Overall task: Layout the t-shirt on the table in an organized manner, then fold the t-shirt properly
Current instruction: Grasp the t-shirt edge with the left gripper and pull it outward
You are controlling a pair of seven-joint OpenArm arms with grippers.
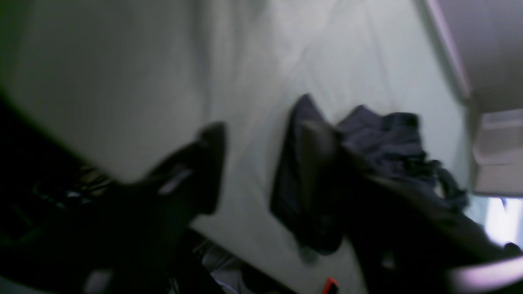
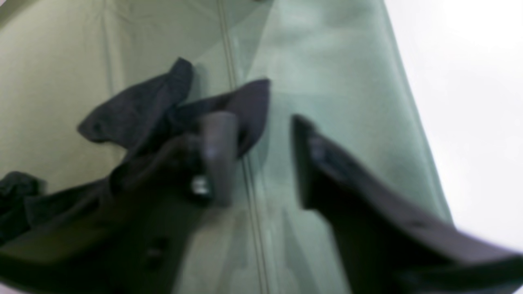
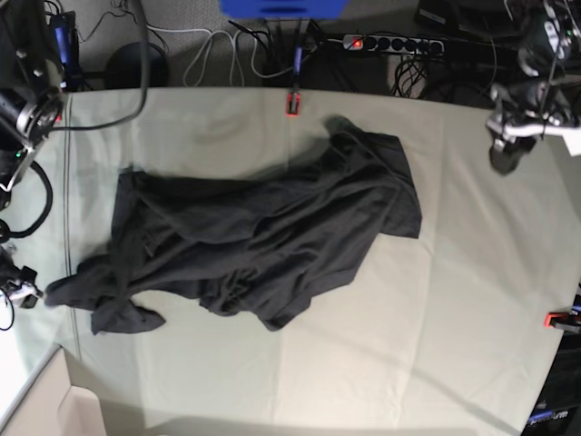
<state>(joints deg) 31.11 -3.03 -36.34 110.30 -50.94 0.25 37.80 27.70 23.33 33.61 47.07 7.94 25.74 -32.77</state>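
The charcoal-black t-shirt [image 3: 263,241] lies crumpled and creased on the left half and middle of the table [image 3: 454,300], with no print showing. My left gripper [image 3: 505,153] hangs at the table's far right corner, well away from the shirt. In the left wrist view the left gripper [image 1: 261,163] is open, with bare cloth between its fingers and the t-shirt [image 1: 367,155] behind one of them. My right gripper [image 2: 261,159] is open too, with the t-shirt [image 2: 139,110] bunched behind its left finger. In the base view its arm sits at the left edge, by the shirt's corner [image 3: 64,291].
Red clamps sit at the table's far edge [image 3: 292,103] and right edge [image 3: 556,319]. A power strip [image 3: 390,43] and cables lie on the floor beyond the table. A pale cardboard box [image 3: 36,409] stands off the near left corner.
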